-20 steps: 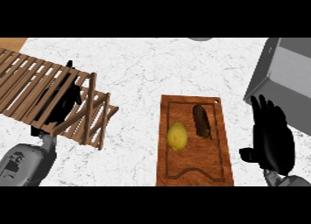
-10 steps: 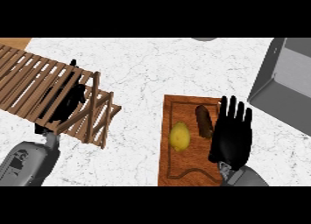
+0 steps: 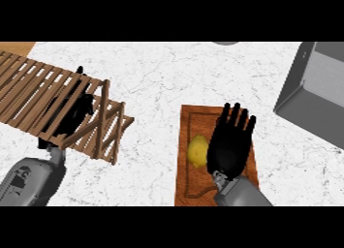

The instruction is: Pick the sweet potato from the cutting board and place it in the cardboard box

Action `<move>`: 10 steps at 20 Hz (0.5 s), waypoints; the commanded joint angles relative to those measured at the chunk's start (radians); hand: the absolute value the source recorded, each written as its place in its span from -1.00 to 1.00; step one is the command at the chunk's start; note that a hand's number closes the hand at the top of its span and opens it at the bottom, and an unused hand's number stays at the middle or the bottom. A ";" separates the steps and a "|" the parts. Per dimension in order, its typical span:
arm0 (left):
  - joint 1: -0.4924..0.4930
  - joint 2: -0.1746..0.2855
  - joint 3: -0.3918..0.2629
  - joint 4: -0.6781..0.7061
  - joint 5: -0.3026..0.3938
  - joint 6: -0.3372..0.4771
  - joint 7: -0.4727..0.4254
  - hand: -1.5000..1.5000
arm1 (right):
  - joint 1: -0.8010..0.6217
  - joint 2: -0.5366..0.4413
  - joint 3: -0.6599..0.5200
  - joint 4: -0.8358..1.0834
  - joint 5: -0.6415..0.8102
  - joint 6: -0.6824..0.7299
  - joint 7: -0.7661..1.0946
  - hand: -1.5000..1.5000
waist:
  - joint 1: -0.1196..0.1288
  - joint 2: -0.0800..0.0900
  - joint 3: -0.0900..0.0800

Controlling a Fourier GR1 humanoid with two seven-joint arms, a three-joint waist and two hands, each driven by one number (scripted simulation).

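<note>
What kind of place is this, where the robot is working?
Probably a kitchen: a white marbled counter carries a wooden cutting board with a yellow fruit on it, and a slatted wooden rack stands at the left.

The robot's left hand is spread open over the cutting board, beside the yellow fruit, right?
No, it is the right hand that is spread open over the cutting board, beside the yellow fruit. The head view shows this.
</note>
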 commanded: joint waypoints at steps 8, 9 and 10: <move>0.123 -0.008 0.017 0.111 -0.030 0.046 0.032 0.00 | -0.086 0.035 -0.042 0.107 -0.001 0.073 0.216 -1.00 | 0.013 0.018 -0.023; 0.120 -0.022 0.004 0.115 -0.037 0.051 0.033 0.00 | -0.099 0.035 -0.032 0.121 -0.006 0.062 0.232 -1.00 | 0.021 0.021 -0.023; 0.095 0.001 0.041 0.121 -0.014 0.029 0.038 0.00 | -0.093 0.035 -0.040 0.131 -0.016 0.053 0.225 -1.00 | 0.012 0.021 -0.022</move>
